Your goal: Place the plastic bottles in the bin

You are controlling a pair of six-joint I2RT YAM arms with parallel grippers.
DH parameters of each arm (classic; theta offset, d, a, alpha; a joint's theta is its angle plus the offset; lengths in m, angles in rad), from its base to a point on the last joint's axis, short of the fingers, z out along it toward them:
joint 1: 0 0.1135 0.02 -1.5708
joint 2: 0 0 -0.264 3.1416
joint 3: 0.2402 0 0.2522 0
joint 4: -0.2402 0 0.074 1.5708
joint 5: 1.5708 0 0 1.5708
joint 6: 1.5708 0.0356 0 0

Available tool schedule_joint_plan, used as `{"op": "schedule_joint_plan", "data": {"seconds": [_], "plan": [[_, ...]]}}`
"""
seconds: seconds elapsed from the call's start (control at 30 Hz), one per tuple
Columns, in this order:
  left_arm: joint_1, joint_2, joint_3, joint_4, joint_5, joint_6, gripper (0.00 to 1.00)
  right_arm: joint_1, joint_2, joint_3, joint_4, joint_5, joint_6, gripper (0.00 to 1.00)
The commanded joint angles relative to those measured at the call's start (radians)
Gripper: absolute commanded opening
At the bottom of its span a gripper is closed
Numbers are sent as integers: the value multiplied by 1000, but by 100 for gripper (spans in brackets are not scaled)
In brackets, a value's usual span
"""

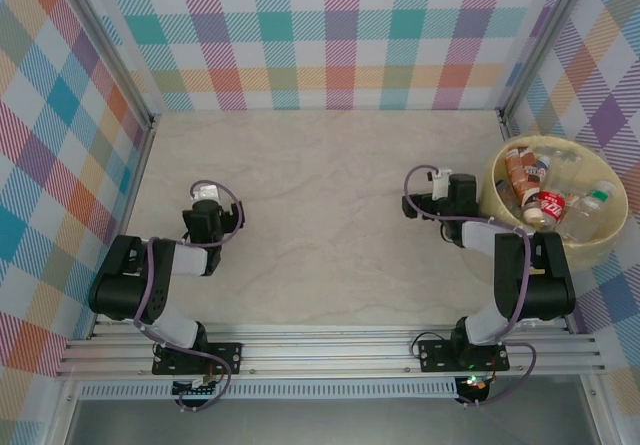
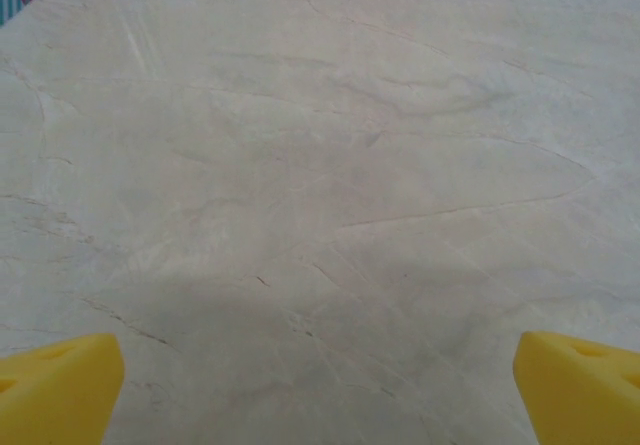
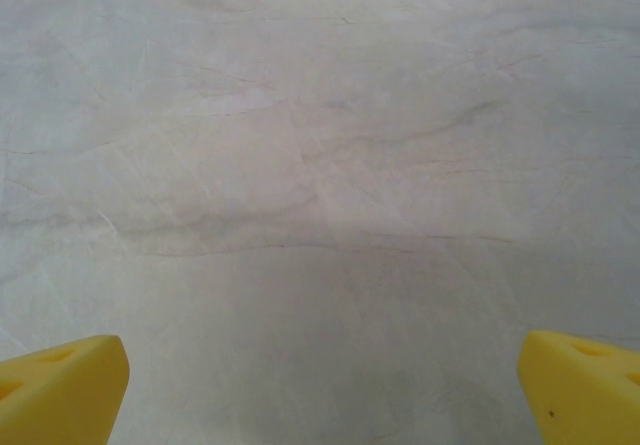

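Plastic bottles lie heaped inside the pale-yellow bin.

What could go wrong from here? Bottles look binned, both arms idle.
1. In the top view the right arm overlaps the near rim of the bin. A careless swing home could shove or tip the bin and spill the plastic bottles.
2. Both arms' jaws stand wide open over the table with nothing between them, so another grasp cycle would probably close on air.
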Motion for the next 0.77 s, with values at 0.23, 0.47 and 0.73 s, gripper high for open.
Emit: {"op": "schedule_joint_plan", "data": {"seconds": [0.23, 0.47, 0.73], "plan": [[11, -6, -5, 84, -33, -15, 100, -43, 3, -158, 395, 38, 71, 100], [11, -5, -5, 82, -31, -15, 100, -43, 4, -160, 403, 37, 70, 100], [10, -6, -6, 83, -31, -13, 100, -43, 2, -161, 402, 36, 70, 100]]}}
